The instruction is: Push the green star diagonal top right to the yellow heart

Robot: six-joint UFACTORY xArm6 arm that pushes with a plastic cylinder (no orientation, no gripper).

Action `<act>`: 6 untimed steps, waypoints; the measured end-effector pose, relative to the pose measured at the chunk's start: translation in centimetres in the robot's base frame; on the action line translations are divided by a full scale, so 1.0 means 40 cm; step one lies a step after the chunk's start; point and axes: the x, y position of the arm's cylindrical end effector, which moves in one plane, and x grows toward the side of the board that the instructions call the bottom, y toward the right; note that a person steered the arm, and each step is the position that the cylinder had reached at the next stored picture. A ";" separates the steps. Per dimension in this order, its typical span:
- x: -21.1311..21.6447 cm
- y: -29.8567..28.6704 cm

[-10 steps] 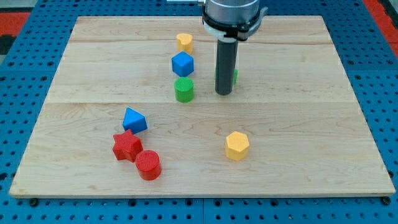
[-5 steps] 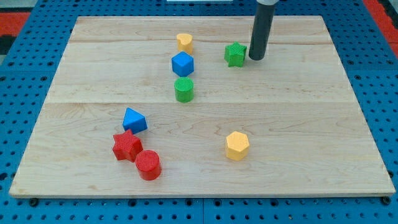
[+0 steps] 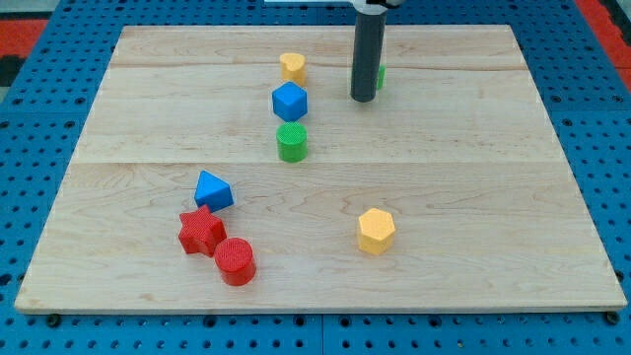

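Note:
The yellow heart [image 3: 291, 66] lies near the top middle of the wooden board [image 3: 473, 197]. The green star [image 3: 380, 76] is to its right, almost wholly hidden behind my rod; only a green sliver shows at the rod's right edge. My tip [image 3: 363, 98] rests on the board just below and in front of the star, right of the blue hexagon.
A blue hexagon [image 3: 289, 101] and a green cylinder [image 3: 292, 142] stand below the heart. A blue triangle-like block [image 3: 212, 189], a red star [image 3: 201, 231] and a red cylinder [image 3: 236, 261] cluster at lower left. A yellow hexagon [image 3: 376, 231] sits lower middle.
My rod moved from the star's right side to its lower left, now covering it. Over the second, the star went up the board from beside the green cylinder's height.

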 end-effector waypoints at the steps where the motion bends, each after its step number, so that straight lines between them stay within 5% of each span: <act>1: -0.018 0.008; 6: -0.201 0.143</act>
